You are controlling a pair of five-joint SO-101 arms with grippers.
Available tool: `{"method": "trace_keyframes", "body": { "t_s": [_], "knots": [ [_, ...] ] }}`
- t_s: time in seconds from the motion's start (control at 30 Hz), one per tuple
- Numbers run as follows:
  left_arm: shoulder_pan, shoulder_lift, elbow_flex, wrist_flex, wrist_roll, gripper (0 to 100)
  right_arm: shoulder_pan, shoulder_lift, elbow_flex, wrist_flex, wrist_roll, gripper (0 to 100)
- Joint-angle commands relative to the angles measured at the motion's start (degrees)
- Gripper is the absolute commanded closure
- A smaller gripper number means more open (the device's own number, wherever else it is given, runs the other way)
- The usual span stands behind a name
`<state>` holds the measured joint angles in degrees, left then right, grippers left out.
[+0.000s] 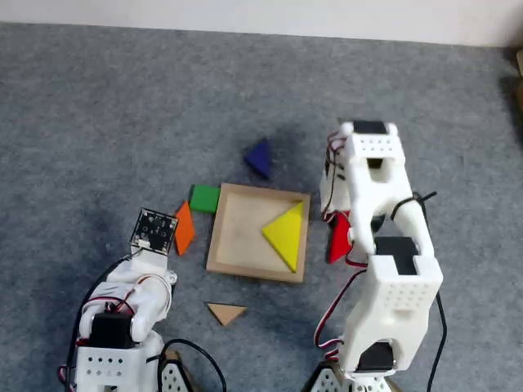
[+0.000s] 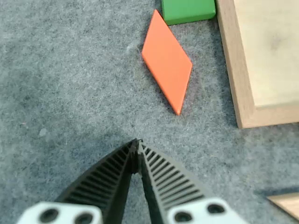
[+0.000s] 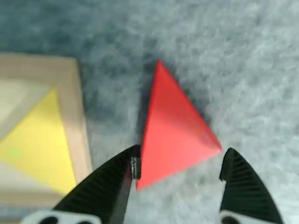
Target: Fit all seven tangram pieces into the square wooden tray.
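Beside the square wooden tray (image 1: 216, 245), which holds 1 yellow triangle (image 1: 286, 233), the right jaws stand wide open astride the red triangle (image 3: 175, 128). The left jaws are closed and empty near the orange parallelogram (image 2: 167, 60).

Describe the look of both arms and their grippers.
The left arm and right arm have white shells with rows of small holes, black motors, and red and black cables. The left gripper and right gripper have black tapering fingers on white bases.
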<state>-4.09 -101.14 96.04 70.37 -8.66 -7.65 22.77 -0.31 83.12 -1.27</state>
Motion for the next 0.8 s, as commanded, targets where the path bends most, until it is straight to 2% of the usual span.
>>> {"method": "trace_keyframes", "body": {
  "t_s": [0.0, 0.23, 0.37, 0.47, 0.77],
  "knots": [
    [-0.75, -3.03, 1.19, 0.35, -0.44, 99, -0.92, -3.65, 3.30, -7.96, -3.34, 73.1],
    [-0.75, -3.03, 1.19, 0.35, -0.44, 99, -0.75, -3.56, 12.09, -14.90, -4.66, 73.2],
    [-0.75, -3.03, 1.19, 0.35, -0.44, 99, -0.75, -3.74, 12.53, -15.16, -4.40, 80.6],
    [-0.75, -3.03, 1.19, 0.35, -0.44, 99, -0.66, -4.09, 12.35, -14.64, -4.40, 85.6],
    [-0.75, -3.03, 1.19, 0.35, -0.44, 99, -0.92, -9.63, 8.48, -5.85, -2.46, 85.6]
  ]
}}
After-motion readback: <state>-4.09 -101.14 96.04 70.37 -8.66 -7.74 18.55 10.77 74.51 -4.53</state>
